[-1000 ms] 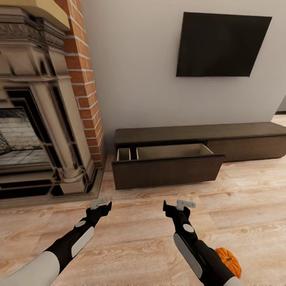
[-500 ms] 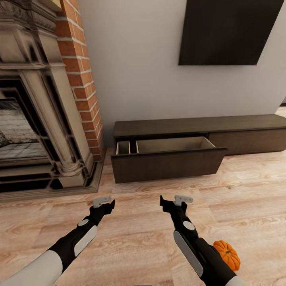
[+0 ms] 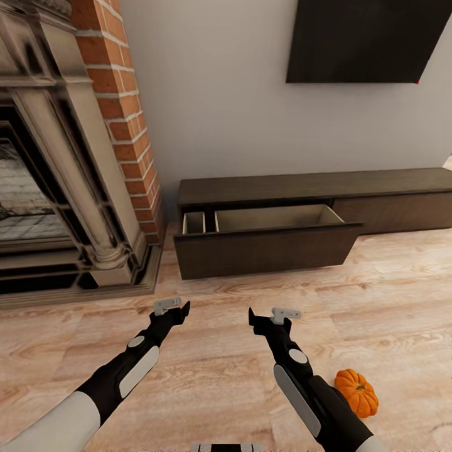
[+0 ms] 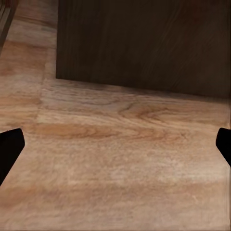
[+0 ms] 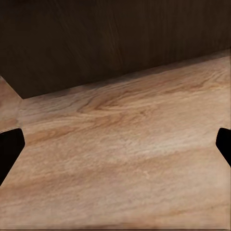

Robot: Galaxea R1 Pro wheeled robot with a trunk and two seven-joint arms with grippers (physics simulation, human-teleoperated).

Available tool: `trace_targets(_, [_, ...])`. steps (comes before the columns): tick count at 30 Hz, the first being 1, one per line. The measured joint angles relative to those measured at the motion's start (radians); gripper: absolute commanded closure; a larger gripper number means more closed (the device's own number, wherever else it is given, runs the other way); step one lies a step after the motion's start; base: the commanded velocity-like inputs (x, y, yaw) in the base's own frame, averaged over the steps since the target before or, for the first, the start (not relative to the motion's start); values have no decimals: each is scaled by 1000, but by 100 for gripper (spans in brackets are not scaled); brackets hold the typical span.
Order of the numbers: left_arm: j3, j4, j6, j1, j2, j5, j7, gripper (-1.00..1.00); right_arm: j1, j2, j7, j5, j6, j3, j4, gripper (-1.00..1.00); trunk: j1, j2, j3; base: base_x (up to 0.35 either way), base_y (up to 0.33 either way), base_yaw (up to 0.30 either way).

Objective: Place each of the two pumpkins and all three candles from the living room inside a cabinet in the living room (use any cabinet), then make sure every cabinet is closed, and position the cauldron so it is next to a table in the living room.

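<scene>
A pale wall fills the back of the head view, with a dark flat screen (image 3: 367, 39) mounted high on it; to the left stands a red-brick fireplace (image 3: 69, 157) with a carved stone surround and a dark hearth step on the wood-plank floor (image 3: 207, 370); against the wall just beside the brick runs the cabinet (image 3: 314, 207), long, low and dark brown, its leftmost drawer (image 3: 263, 242) pulled out over the floor, showing a pale interior split into a narrow compartment and a wide one, with nothing visible inside; the fronts further right sit flush.

Both arms reach forward over bare floor, well short of the drawer; the left gripper (image 3: 169, 307) and the right gripper (image 3: 270, 314) each hold nothing; in each wrist view the dark fingertips sit at opposite edges of the picture, so the jaws are spread wide, with the cabinet's dark front and floor planks ahead.

One pumpkin (image 3: 356, 392), bright orange and ribbed, rests on the floor just beside the right forearm, well apart from the cabinet.
</scene>
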Motion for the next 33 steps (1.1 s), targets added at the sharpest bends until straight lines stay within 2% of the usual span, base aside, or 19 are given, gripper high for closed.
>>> trace_targets(9, [2, -37, 4, 0, 4, 0, 0, -100, -1, 2, 1, 0, 2, -1, 5, -100, 4, -2, -35, 0, 0, 0])
trace_targets(22, [2, -64, 5, 0, 4, 0, 0, -100, -1, -2, 2, -6, 2, -8, 5, -100, 4, -2, -35, 9, 0, 0])
trace_targets(33, [1, -74, 8, 0, 7, 0, 2, -100, -1, 1, 2, -3, 3, -12, 6, -100, 3, -2, -35, 259, 0, 0])
